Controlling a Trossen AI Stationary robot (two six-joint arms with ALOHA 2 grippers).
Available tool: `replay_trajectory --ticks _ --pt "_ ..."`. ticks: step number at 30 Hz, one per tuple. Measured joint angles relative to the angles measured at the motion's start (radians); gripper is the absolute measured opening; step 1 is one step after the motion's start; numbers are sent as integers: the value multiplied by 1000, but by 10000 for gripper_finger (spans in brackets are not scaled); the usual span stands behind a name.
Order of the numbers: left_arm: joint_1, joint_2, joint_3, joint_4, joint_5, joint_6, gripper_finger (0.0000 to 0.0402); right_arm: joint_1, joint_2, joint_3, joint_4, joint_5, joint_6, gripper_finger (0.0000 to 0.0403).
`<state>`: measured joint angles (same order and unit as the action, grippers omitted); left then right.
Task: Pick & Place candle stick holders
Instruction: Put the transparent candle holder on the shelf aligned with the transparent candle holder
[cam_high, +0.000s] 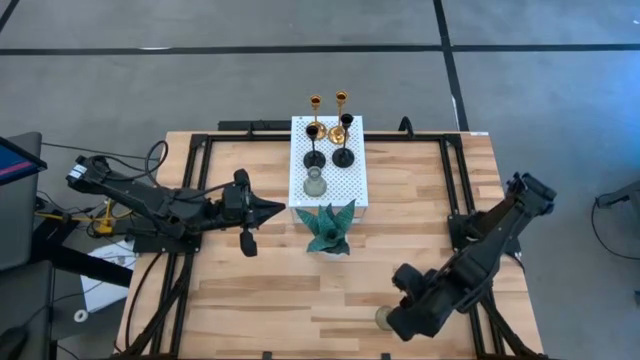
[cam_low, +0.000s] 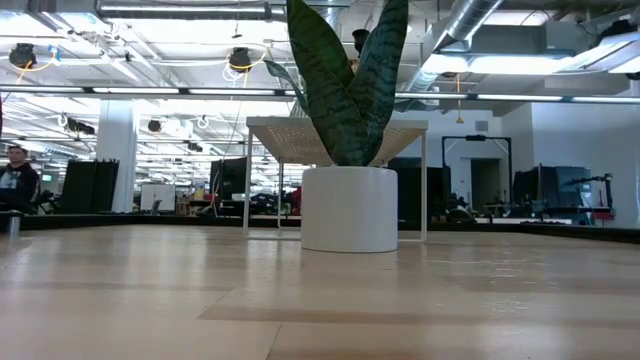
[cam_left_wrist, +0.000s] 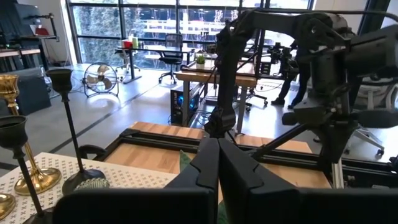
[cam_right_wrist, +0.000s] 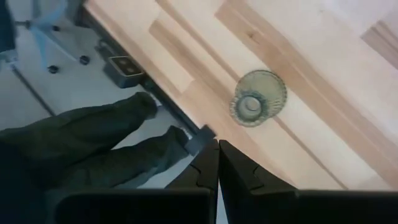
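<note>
The white perforated tray (cam_high: 356, 190) holds five candle stick holders (cam_high: 316, 182); both grippers (cam_high: 278, 210) (cam_high: 395, 322) are closed, empty.

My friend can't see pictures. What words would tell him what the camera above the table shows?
Seen from above, a wooden table holds a white dotted board with two gold holders, two black holders and one grey-green glassy holder, beside a green potted plant. The left gripper is shut near the board; the right gripper is shut beside another glassy holder at the table's near edge.
</note>
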<state>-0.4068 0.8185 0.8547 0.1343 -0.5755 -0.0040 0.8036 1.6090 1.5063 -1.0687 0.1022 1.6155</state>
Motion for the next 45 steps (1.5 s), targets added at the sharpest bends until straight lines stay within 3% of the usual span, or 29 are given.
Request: replay_trajectory --ticks 5,14,19,24,34,45 --pt "0 0 0 -1 0 0 8 -8 52 0 -28 -23 -11 21" --pt "0 0 0 -2 0 0 5 -27 135 0 -52 -30 -28 142" --pt "0 0 0 -2 0 0 10 -28 165 -1 -54 -46 -36 174" --pt "0 0 0 -3 0 0 7 -34 178 -44 -13 -87 -36 169" --pt "0 0 0 -4 0 0 11 -32 184 -144 79 -105 -26 114" --pt "0 0 0 -5 0 0 9 -32 176 -229 203 -103 -27 111"
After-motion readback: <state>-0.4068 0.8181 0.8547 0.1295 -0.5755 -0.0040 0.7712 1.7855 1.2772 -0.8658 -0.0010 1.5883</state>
